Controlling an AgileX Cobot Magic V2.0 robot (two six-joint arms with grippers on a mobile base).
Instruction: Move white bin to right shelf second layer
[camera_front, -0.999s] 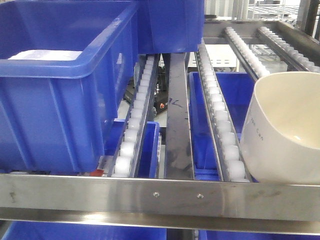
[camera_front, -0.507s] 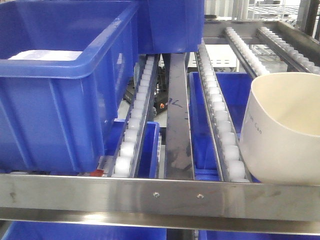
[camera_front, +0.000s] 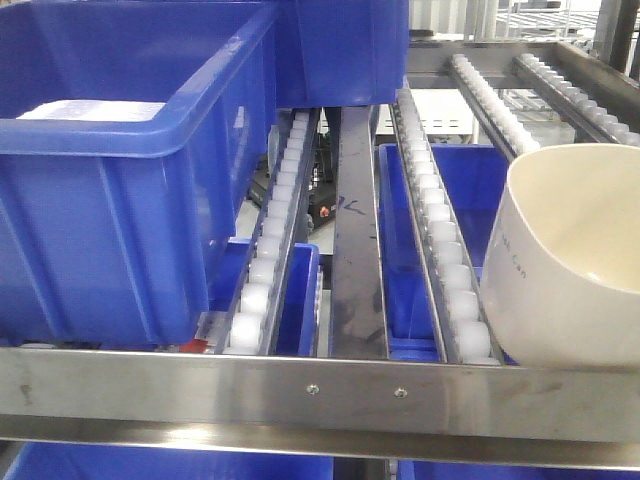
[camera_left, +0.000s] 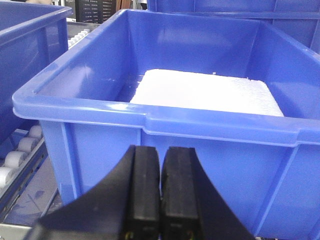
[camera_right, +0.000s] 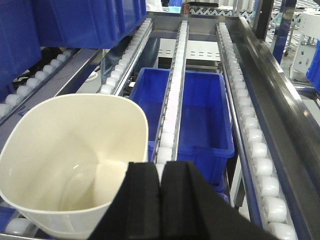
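My left hand (camera_left: 160, 192) hangs level in front of a large blue crate (camera_left: 165, 125), its two black pads pressed flat together with nothing between them, pointing at the crate's near wall. A white slab (camera_left: 205, 92) lies inside that crate. In the front view the same crate (camera_front: 120, 170) sits at the left of the right shelf second layer (camera_front: 320, 395), on the roller rails behind the flat steel front bar.

Farther right, the white bin (camera_front: 570, 270) rests tilted on the rollers at the shelf's right end, its mouth turned up and toward me. My right hand (camera_right: 160, 200) is poised just to the right of the bin's (camera_right: 75, 160) rim, pads closed against each other, gripping nothing. Below the rails lies a smaller blue crate (camera_right: 200, 120).
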